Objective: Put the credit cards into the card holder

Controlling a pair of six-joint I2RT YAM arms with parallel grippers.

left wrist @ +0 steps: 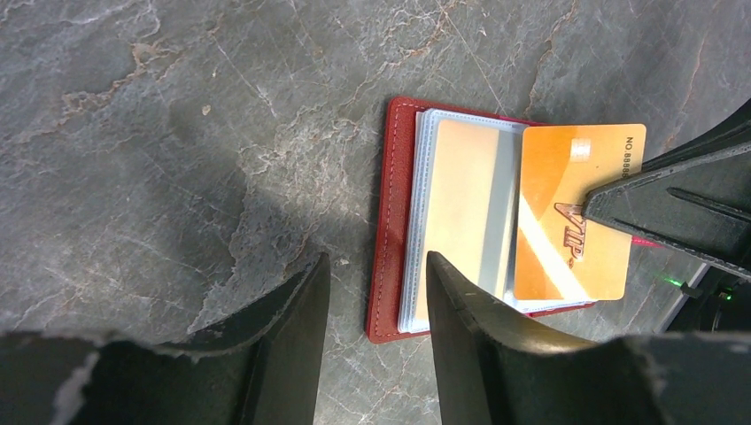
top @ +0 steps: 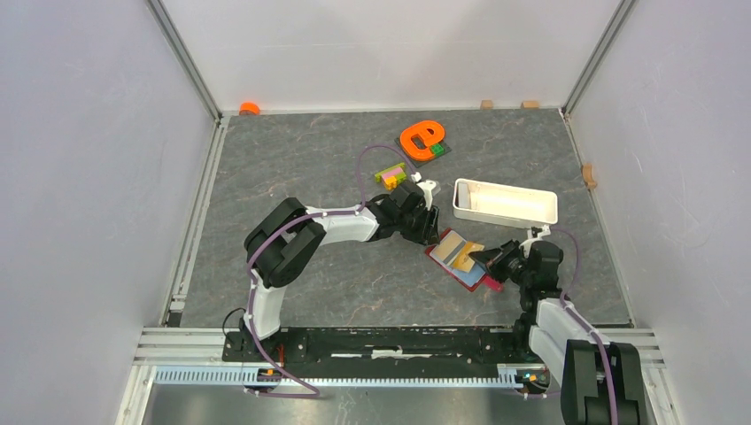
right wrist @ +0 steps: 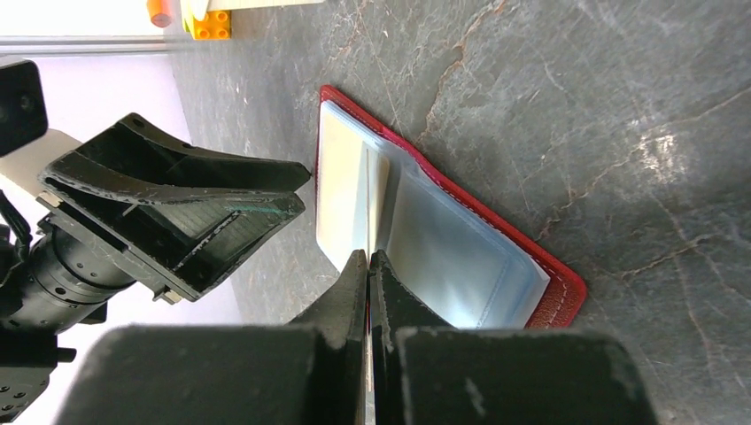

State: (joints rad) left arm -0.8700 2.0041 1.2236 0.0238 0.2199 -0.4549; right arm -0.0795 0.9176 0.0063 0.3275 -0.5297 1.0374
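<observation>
**Fig. Insertion step, one card in hand.** The right end effector [right wrist: 367,258] is clenched on an orange credit card [left wrist: 571,186], pinching it by one edge (in its own wrist view the card shows only as a thin line between the fingers). The card holder [left wrist: 394,221] lies opened flat on the surface [left wrist: 177,133], red cover down and clear sleeves up. The held card lies over the page on the right end effector's side, and as far as I can tell it is not yet inside a sleeve. A paler card [left wrist: 465,212] appears to sit in the sleeve beside it. My left end effector [left wrist: 378,270] is released, jaws apart with nothing between them, poised above the holder's red border on the side away from the orange card.

**Step, as I judge it:** feeding the card's leading edge into a sleeve mouth. The next move calls for holding the card nearly flat to the page and sliding it along. The left side should pin the holder so it does not skate on the stone-patterned surface.

**Clearances:** the two end effectors stand close together over the holder, so I would keep the left one low and at the border. A white tray [top: 505,202] lies near, just beyond the holder, and toy bricks [top: 390,174] sit beyond the left arm. Bare surface opens toward the arm bases.
</observation>
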